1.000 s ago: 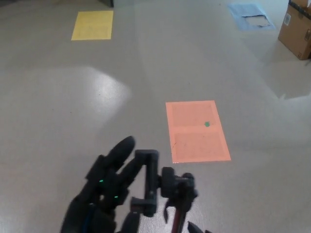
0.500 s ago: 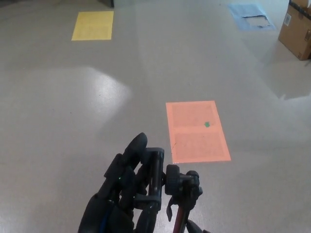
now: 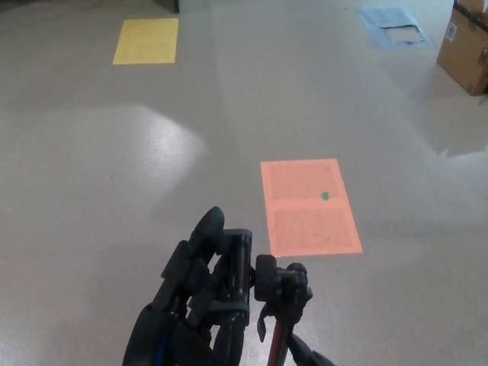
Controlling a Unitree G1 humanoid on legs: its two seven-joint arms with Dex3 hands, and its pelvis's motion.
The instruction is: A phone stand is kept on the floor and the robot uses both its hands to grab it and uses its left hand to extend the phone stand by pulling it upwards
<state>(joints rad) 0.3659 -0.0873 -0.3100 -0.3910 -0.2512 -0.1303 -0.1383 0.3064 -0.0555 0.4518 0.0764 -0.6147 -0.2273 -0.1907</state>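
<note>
At the bottom centre of the frame, the robot's black left hand point(image 3: 191, 305) has its fingers closed around the clamp of the black phone stand with red pole point(image 3: 263, 301), just below the orange floor mat point(image 3: 309, 206).

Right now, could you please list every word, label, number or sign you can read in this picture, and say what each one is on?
No text can be read.
Brown cardboard box, top right: a white label with dark marks, too small and blurred to read.
Blue sheet on the floor: a pale paper on it, nothing legible.
Orange floor rectangle: only a small green dot, no writing.
Yellow floor rectangle: blank.
Black phone stand: no visible markings.
</note>
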